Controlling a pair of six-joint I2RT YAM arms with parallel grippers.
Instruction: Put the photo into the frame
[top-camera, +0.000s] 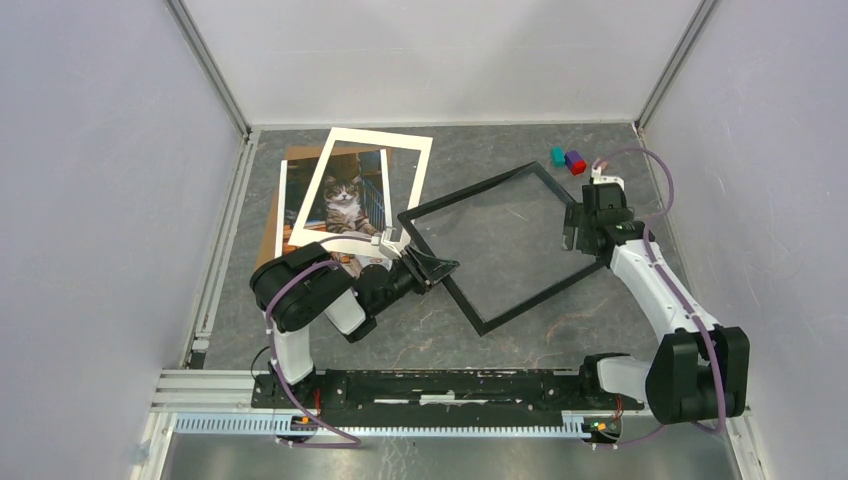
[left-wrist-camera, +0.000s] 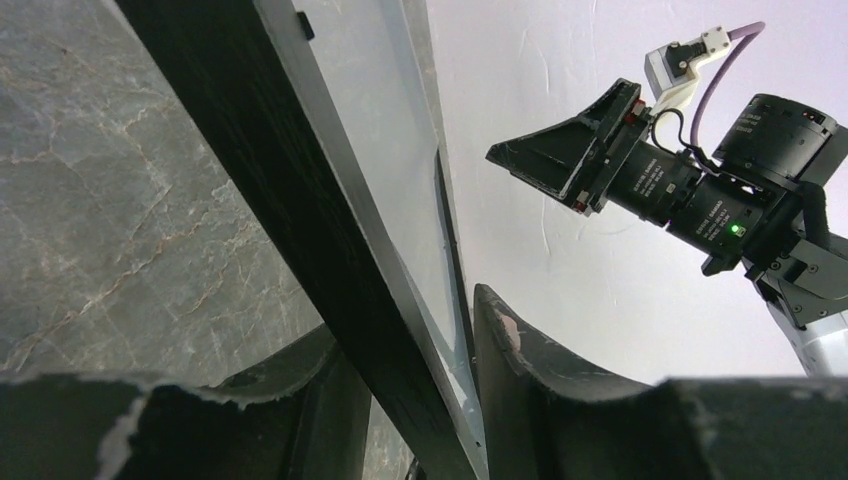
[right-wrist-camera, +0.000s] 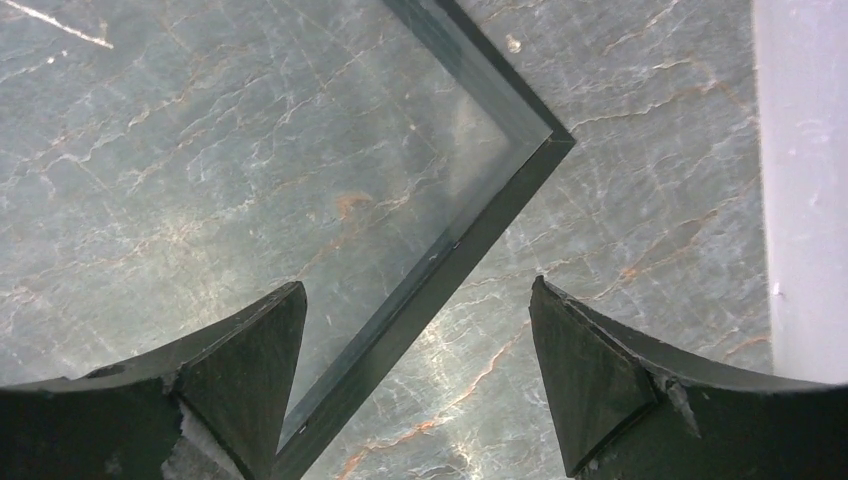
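Nearest to me, the left gripper (top-camera: 432, 266) is around the near left side of the thin black rectangular picture frame (top-camera: 545, 297). Its wrist view shows the black edge running straight between the two fingers (left-wrist-camera: 520, 370), which are opening. From that angle the edge looks raised off the grey marble-patterned tabletop (top-camera: 420, 340) on this side, though I can't say how far. The frame sits turned like a diamond in the middle of the table, and a clear pane (right-wrist-camera: 330, 180) seems to be seated in it, with the stone pattern showing through. On the far side of the frame, the right gripper (top-camera: 575, 235) hangs over the right-hand corner with its jaws wide apart and nothing between them. The frame's edge passes beneath the gap, and I can't tell whether the fingers touch it. Further back on the left lies the colour print of a grey-and-white tabby cat (top-camera: 345, 205), well apart from the frame's opening. A white cardboard mat border (top-camera: 380, 136) rests askew over it, and a plain brown backing board (top-camera: 303, 160) shows beneath. Far back on the right, near the wall, sit a few small coloured blocks (top-camera: 567, 159) that seem to have no part in this. As I judge it, the job is at an early stage. The frame is being positioned or steadied, but the print is not in it. The print, and probably the mat and backing, are yet to be brought across and seated.
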